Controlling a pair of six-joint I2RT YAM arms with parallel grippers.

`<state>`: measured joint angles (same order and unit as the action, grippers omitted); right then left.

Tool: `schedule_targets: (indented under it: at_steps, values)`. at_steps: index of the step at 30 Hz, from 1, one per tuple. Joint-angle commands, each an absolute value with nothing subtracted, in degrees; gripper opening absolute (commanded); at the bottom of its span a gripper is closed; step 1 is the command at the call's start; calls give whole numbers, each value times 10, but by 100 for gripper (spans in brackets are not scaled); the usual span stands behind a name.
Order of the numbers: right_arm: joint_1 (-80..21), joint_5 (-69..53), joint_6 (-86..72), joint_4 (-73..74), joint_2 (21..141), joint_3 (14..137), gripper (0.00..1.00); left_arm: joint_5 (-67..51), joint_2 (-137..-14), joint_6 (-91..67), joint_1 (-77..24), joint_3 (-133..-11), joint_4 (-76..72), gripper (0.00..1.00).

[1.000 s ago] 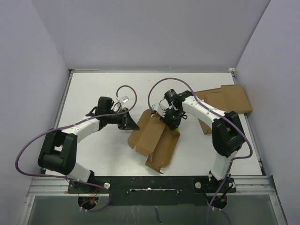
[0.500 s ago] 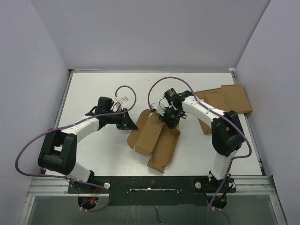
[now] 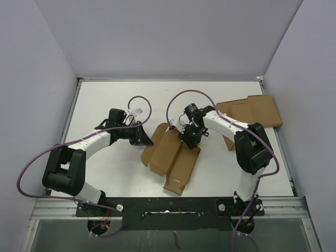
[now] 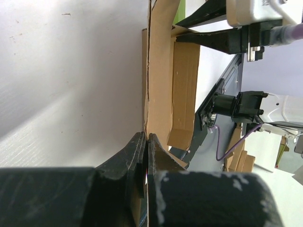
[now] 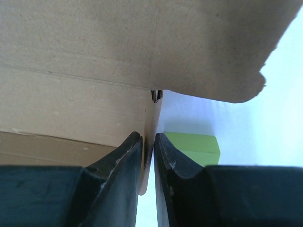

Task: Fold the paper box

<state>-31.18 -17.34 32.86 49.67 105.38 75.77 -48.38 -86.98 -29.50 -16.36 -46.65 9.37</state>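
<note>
The paper box (image 3: 170, 153) is a brown die-cut sheet lying partly folded in the middle of the table, with its long panels raised. My left gripper (image 3: 148, 142) is shut on its left flap. In the left wrist view the cardboard edge (image 4: 160, 71) runs straight into the pinched fingertips (image 4: 146, 138). My right gripper (image 3: 188, 138) is at the sheet's far right side. In the right wrist view an upright cardboard wall (image 5: 118, 56) stands between its fingers (image 5: 148, 138), resting against the left finger, and a thin gap shows beside the right finger.
A stack of flat brown cardboard (image 3: 253, 112) lies at the back right, close to the right arm's elbow. A green block (image 5: 193, 147) sits on the white table just beyond the right fingers. The table's near rail (image 3: 168, 202) runs below the sheet.
The right jaws have loosened around the cardboard wall. The sheet and both grippers have shifted slightly to the left. The left gripper keeps its pinch.
</note>
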Motion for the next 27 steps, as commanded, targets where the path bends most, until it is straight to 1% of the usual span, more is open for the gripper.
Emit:
schedule_targets:
  at_steps: [1,8,13,14,15,16,20,26,27]
  values:
    - [-312,-193,337,472,1023,736,19,-488,-862,-286,-158,-487,84,0]
    - [-318,-165,335,448,1029,720,19,-490,-859,-287,-158,-485,80,0]
    - [-320,-137,331,435,1027,713,17,-492,-859,-287,-159,-484,79,0]
    - [-320,-129,329,432,1025,711,11,-492,-859,-287,-159,-484,78,0]
    - [-320,-121,327,428,1024,708,2,-493,-858,-287,-159,-484,79,0]
    - [-321,-111,324,424,1022,705,0,-492,-857,-287,-159,-485,79,0]
    - [-323,-90,322,412,1011,694,0,-488,-851,-286,-158,-483,80,0]
    - [-328,-101,325,413,1010,691,0,-492,-852,-288,-153,-482,74,0]
    - [-330,-105,325,414,1012,692,2,-493,-851,-288,-153,-482,72,0]
